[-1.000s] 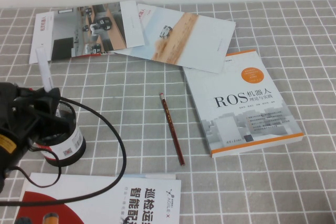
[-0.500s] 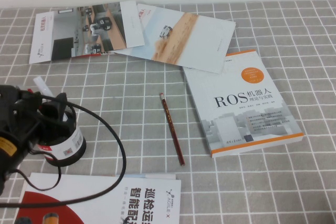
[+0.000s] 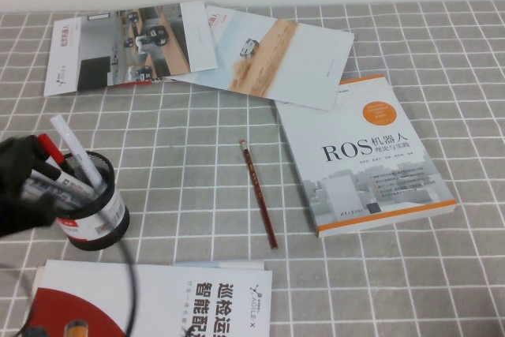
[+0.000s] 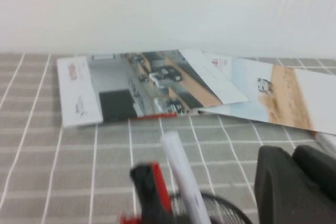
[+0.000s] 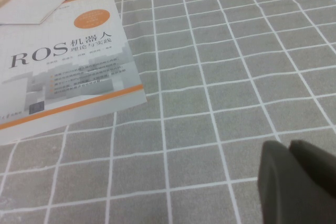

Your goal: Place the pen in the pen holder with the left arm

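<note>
The left gripper (image 3: 20, 187) hangs blurred beside the pen holder (image 3: 99, 219), jaws empty though their spread is unclear, the pen (image 3: 75, 147) stands tilted inside it among capped markers (image 3: 49, 151), the right gripper (image 5: 294, 177) hovers over bare table (image 5: 220, 77) with jaws pressed together

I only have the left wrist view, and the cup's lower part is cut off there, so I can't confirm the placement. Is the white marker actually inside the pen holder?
Observer: Yes. In the high view the white marker stands leaning inside the mesh pen holder, beside grey markers.
Operator: Where is the left gripper relative to the holder?
Observer: The left gripper is at the holder's left side, by the picture's edge. I can't tell whether it touches the holder.
Operator: And the right gripper?
Observer: The right gripper, fingers together, hangs over bare checked cloth near the ROS book, outside the high view.
</note>
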